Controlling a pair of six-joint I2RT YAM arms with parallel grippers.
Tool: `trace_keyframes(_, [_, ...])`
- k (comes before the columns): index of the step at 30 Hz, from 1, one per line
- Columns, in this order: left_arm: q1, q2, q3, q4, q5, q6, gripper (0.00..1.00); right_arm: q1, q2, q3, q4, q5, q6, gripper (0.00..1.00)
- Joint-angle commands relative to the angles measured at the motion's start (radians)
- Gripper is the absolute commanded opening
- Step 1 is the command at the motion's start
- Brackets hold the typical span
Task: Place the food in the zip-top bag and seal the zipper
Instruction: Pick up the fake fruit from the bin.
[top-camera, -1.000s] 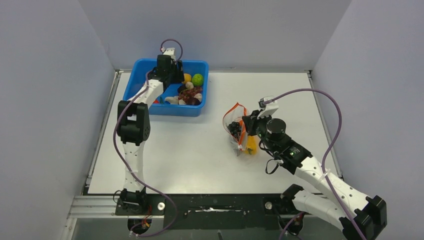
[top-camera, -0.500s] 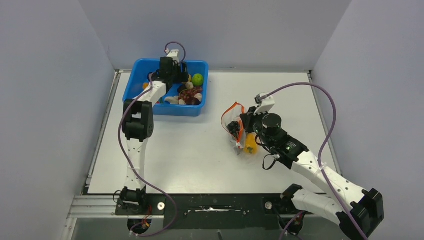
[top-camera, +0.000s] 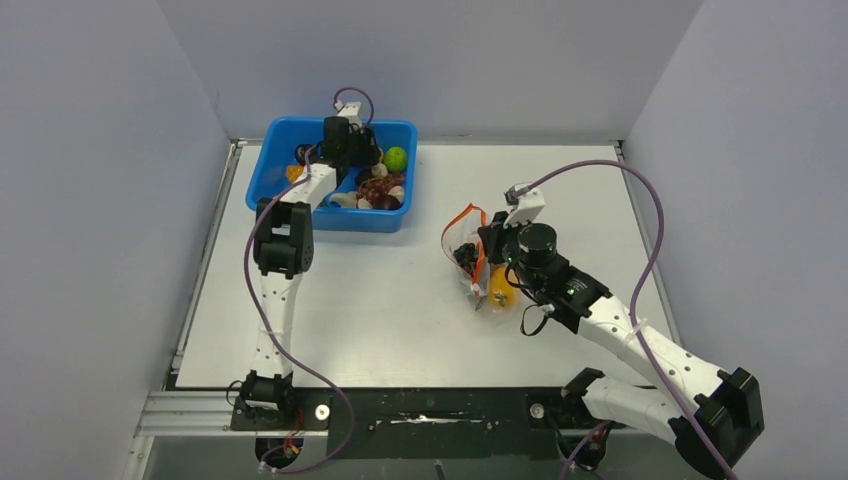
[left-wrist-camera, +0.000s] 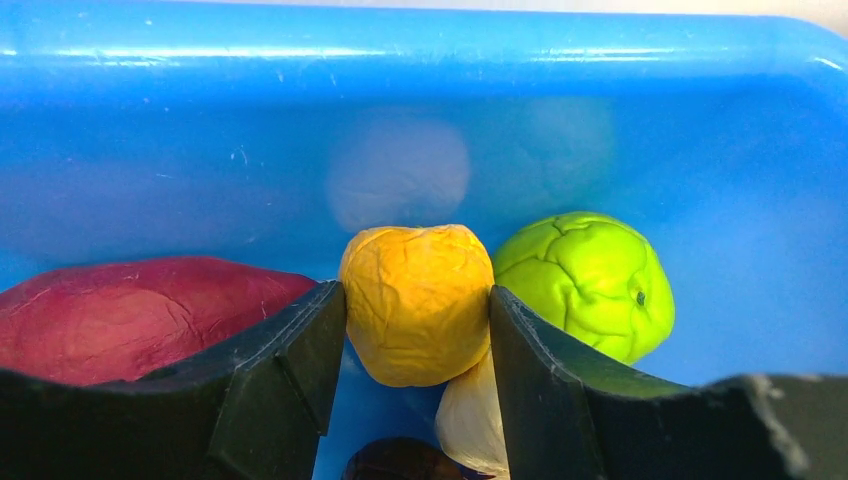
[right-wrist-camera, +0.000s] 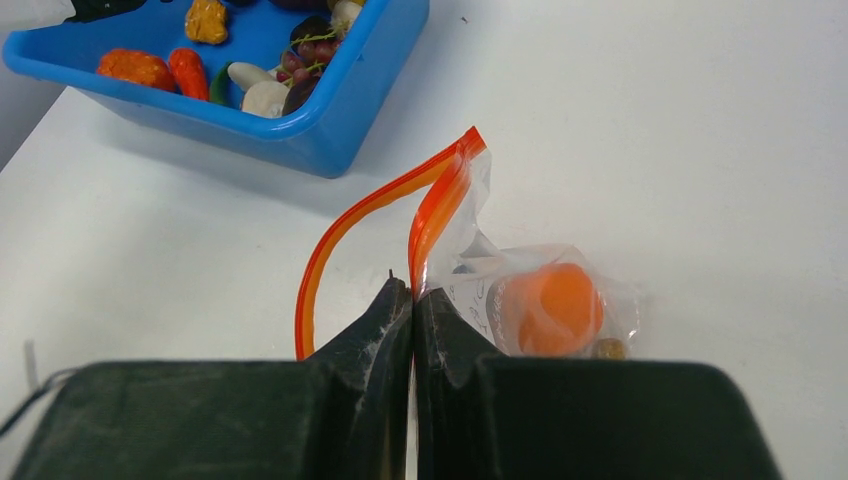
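Observation:
My left gripper (left-wrist-camera: 417, 340) (top-camera: 352, 150) is inside the blue bin, half open around a yellow-orange ball (left-wrist-camera: 417, 303). A green ball (left-wrist-camera: 587, 282) (top-camera: 396, 158), a dark red piece (left-wrist-camera: 130, 315) and a white piece (left-wrist-camera: 468, 420) lie close by. My right gripper (right-wrist-camera: 412, 300) (top-camera: 487, 248) is shut on one red-orange zipper strip (right-wrist-camera: 437, 207) of the clear zip-top bag (right-wrist-camera: 540, 300) (top-camera: 472, 256). The other strip (right-wrist-camera: 345, 232) arcs away, so the mouth gapes. The bag holds an orange piece (right-wrist-camera: 550, 307), a yellow pepper (top-camera: 500, 288) and dark pieces.
The blue bin (top-camera: 270, 165) (right-wrist-camera: 330, 125) stands at the back left with several more toy foods, including orange pieces (right-wrist-camera: 160, 68) and a grape-like cluster (top-camera: 378, 188). Purple cables loop over both arms. Side walls close in the white table (top-camera: 380, 300).
My left gripper has shifted right inside the bin, onto the yellow-orange ball. My right arm has moved slightly left and back, carrying the bag's zipper edge with it.

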Motion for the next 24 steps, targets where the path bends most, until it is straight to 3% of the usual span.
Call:
trace_keyframes(1, [0.005, 0.022, 0.077, 0.031, -0.009, -0.023, 0.5, -0.004, -0.011, 0.046, 0.082, 0.038, 0.01, 0.0])
trace_keyframes(6, [0.005, 0.069, 0.164, -0.026, -0.007, -0.012, 0.52, -0.004, -0.023, 0.024, 0.096, 0.043, 0.024, 0.0])
trace_keyframes(13, [0.003, 0.067, 0.145, -0.031, -0.03, 0.0, 0.58, -0.004, -0.027, 0.026, 0.089, 0.042, 0.02, 0.0])
trace_keyframes(24, [0.003, -0.039, 0.057, -0.04, -0.065, 0.01, 0.37, -0.002, -0.047, 0.011, 0.098, 0.044, 0.033, 0.0])
